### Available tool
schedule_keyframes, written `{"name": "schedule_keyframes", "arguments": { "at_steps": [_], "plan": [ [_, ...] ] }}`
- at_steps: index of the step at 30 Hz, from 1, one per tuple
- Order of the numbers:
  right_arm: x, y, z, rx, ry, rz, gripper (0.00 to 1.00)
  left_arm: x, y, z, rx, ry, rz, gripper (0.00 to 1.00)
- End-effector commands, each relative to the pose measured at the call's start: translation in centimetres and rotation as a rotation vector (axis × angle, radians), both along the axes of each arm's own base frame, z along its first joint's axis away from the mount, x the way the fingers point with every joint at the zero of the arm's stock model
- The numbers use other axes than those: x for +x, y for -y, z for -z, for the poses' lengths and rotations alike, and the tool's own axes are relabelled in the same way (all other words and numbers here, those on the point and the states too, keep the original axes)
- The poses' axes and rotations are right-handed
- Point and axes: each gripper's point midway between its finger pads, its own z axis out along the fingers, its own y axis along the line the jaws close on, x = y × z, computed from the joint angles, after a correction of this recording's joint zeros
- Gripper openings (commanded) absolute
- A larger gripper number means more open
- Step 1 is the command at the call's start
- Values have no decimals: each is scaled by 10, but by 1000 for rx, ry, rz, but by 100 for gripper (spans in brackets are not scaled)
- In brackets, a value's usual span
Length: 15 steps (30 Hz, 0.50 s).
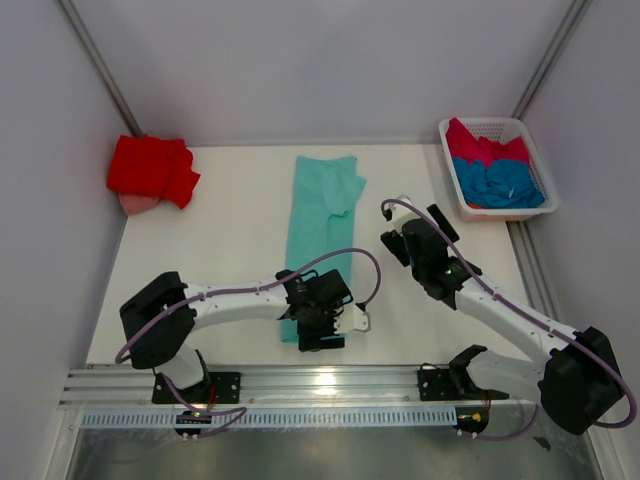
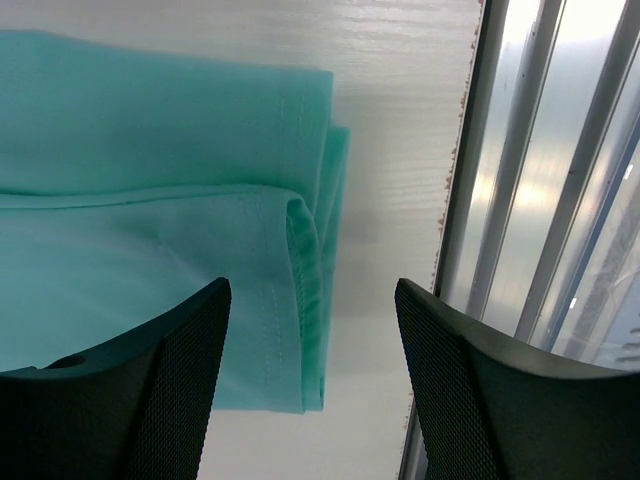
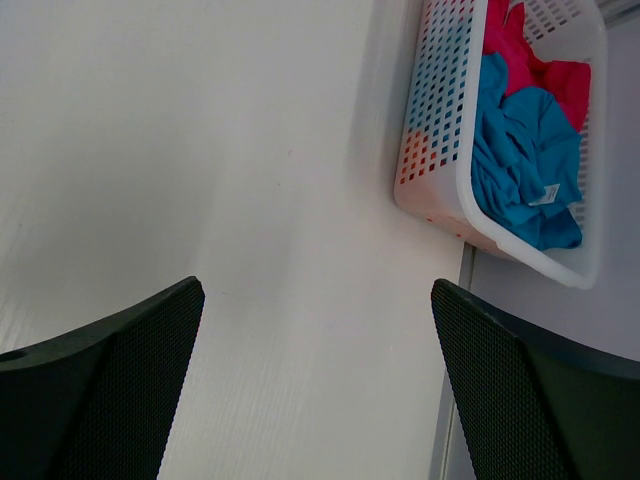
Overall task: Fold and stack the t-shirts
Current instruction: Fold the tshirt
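A mint-teal t-shirt lies folded lengthwise into a long strip down the middle of the table. My left gripper hovers open over its near end. In the left wrist view the shirt's hem corner lies between the open fingers of the left gripper, which holds nothing. My right gripper is open and empty over bare table right of the strip, as the right wrist view shows. A bright red t-shirt sits bunched at the back left. Blue and crimson-pink t-shirts lie crumpled in the basket.
The white slatted basket stands at the back right, also in the right wrist view. A pale pink patch shows under the red shirt. An aluminium rail runs along the table's near edge, close to the left gripper. Walls enclose the table.
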Motion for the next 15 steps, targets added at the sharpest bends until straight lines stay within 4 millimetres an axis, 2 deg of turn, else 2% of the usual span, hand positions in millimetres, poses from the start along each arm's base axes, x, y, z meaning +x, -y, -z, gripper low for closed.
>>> {"name": "schedule_keyframes", "arguments": {
  "at_steps": [1,7,15],
  "plan": [
    [5,0,-11,37,54,18,99,9,21,-6,-58,40,8,69],
    [4,0,-8,33,44,15,99,7,20,-4,-47,23,-19,69],
    [7,-2,-7,34,36,11,99,-2,7,-6,-34,-1,-34,69]
  ]
}}
